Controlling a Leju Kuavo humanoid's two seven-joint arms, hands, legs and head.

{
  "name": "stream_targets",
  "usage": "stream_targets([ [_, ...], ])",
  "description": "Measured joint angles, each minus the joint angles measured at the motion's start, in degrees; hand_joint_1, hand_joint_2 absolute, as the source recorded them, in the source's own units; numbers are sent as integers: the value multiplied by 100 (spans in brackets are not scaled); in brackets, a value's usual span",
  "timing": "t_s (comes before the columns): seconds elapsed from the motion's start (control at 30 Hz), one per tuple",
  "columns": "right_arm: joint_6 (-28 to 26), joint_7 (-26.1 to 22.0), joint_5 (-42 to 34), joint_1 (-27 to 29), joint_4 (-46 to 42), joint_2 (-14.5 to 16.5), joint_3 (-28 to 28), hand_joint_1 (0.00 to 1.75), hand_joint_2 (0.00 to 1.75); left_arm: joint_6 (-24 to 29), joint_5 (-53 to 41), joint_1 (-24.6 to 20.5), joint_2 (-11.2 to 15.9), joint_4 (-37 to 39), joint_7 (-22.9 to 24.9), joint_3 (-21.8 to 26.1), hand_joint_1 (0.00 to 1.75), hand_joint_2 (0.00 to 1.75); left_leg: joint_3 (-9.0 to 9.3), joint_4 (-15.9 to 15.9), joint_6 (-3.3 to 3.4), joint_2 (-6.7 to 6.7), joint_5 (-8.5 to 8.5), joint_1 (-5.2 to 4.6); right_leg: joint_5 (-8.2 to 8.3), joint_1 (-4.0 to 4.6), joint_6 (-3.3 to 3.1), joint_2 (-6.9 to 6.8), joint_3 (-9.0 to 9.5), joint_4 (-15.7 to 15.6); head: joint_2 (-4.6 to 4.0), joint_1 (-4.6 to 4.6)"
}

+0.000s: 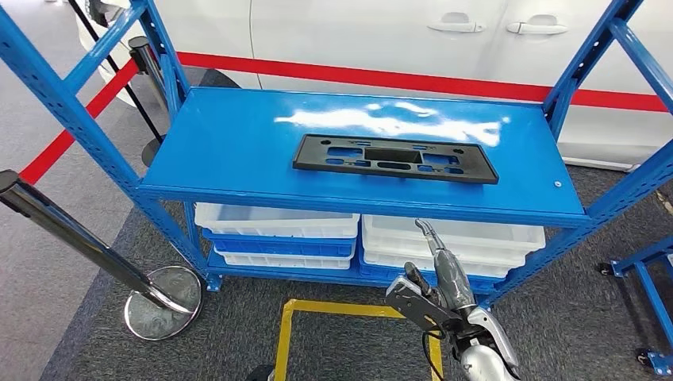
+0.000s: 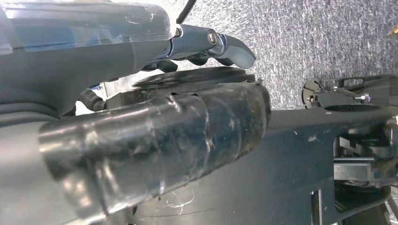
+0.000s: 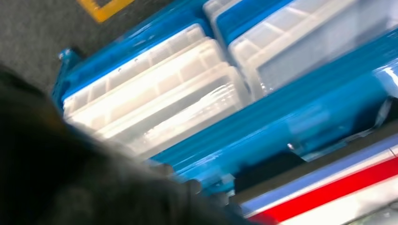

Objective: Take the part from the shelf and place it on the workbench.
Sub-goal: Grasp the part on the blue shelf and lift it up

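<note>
The part [image 1: 395, 159] lay flat on the shelf [image 1: 238, 143]; the right hand [image 1: 436, 278], fingers apart and empty, sat below the shelf edge and risked striking it when rising.

Counts, head view:
- 1 black part [image 1: 395, 158], flat on the top deck of the shelf [image 1: 238, 143].
- 1 blue shelf, 2 decks seen: top deck and a lower one.
- Lower deck: 2 stacks of bins. Left stack [image 1: 276, 235] = 3 bins (white, blue, white). Right stack [image 1: 452, 242] = at least 2 white bins; the base of that stack is hidden by the hand, no exact count.
- 1 robot hand, the right hand [image 1: 432, 290], fingers extended, holding nothing.
- 2 chrome stanchions: 1 near left [image 1: 151, 305], 1 far left [image 1: 147, 63].
- 2 red barrier belts: 1 behind the shelf [image 1: 381, 79], 1 at left [image 1: 71, 131].
- 1 white car [image 1: 357, 36], 2 door handles.
- 1 yellow floor outline [image 1: 317, 317].
</note>
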Motion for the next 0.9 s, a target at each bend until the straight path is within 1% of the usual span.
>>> stream_targets([
  [0.03,-21,22,-2,0,5,1,22,0,0,80,-52,-4,1,0,5,-4,0,0,17,-25,14,4,11,4,-9,12,0,2,-2,3,1,-2],
  [0.07,-44,50,-7,11,4,-6,36,0,0,259,-119,-7,1,0,11,-14,0,0,34,-50,4,4,-6,10,-18,21,-16,7,-3,5,1,-2],
  [0.13,-108,90,-29,103,-52,-51,48,0,0,855,-279,-5,7,0,19,-50,0,0,70,-95,-20,3,-28,14,-39,29,-48,5,4,7,1,-2],
  [0.2,-192,108,-52,313,-185,-143,27,0,0,1517,-399,12,38,0,18,-83,0,0,86,-120,-33,2,-36,17,-53,33,-70,0,13,8,1,-1],
  [0.27,-274,98,-58,599,-369,-243,-49,0,0,1994,-424,44,92,0,5,-88,0,0,85,-135,-47,1,-41,21,-62,36,-83,-2,17,12,1,-1],
  [0.3,-307,89,-58,739,-463,-291,-100,0,0,2138,-424,63,120,0,-3,-86,0,0,81,-140,-63,2,-44,22,-65,37,-88,-1,18,15,1,-1],
  [0.37,-340,74,-58,942,-609,-375,-185,0,0,2244,-423,91,156,0,-11,-85,0,0,74,-145,-102,5,-49,26,-68,39,-95,4,19,21,1,1],
  [0.43,-346,72,-58,1063,-702,-428,-242,0,0,2261,-422,101,172,0,-13,-84,0,0,78,-145,-120,10,-50,28,-67,40,-99,10,20,24,1,1],
  [0.8,-345,70,-46,1217,-875,-497,-321,0,0,2309,-463,110,202,-1,-16,-81,0,0,85,-131,-137,11,-42,26,-62,37,-100,12,33,25,0,2],
  [0.87,-350,70,-34,1264,-914,-501,-341,0,0,2337,-714,134,208,-29,-51,-26,0,0,94,-128,-140,12,-44,26,-62,37,-100,12,33,25,0,2],
  [0.9,-360,70,-18,1318,-961,-502,-374,0,0,2358,-1008,164,210,-86,-110,70,0,0,100,-126,-141,12,-45,25,-63,38,-100,12,33,25,0,3],
])
